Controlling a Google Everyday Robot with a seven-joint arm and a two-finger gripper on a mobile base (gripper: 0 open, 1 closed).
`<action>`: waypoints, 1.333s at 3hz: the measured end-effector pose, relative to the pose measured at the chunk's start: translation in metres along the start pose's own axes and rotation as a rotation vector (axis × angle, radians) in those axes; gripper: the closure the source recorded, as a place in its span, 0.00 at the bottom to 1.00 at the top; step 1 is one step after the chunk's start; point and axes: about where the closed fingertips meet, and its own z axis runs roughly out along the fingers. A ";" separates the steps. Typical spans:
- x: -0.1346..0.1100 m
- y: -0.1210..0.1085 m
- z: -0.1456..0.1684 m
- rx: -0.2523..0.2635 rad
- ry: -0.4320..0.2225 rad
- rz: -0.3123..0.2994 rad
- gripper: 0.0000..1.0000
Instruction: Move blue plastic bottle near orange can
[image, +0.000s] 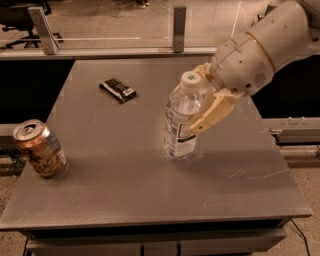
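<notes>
The pincer (200, 107) is clenched on the bottle (180, 125), gripping it across the upper half of the body. One cream finger (210, 112) slants down the side that faces the camera. The other finger is mostly hidden behind the plastic. A grip that high, just under the white cap, leaves the labelled lower half free, so the base can be watched as it travels and is set down.

The bottle leans, with its cap tipped toward the arm (260, 50) and its base swung out to the pincer's left. This looks like the result of the wrist angle, not of a loose hold. The base is at the bench (150, 200) surface, and I cannot tell whether it touches or hangs just clear.

The can (40, 149) stands well apart from the pincer, far off to its left and nearer the front edge of the bench, close to the left corner. A black wrapper (117, 90) lies to the pincer's left toward the back. It is off the straight line to the can, so it should not get in the way.

By my reading, the grasp is done and the carry leftward has hardly started. About half the width of the bench remains to cross. The main risk is the tilt: if the bottle is released at this lean it could topple, or its base could knock the can on arrival, so it should be brought upright before it is let go.
</notes>
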 end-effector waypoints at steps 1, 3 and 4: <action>-0.026 -0.040 0.025 -0.028 -0.009 -0.059 1.00; -0.047 -0.101 0.098 -0.081 0.002 -0.034 1.00; -0.055 -0.103 0.132 -0.140 -0.017 0.012 1.00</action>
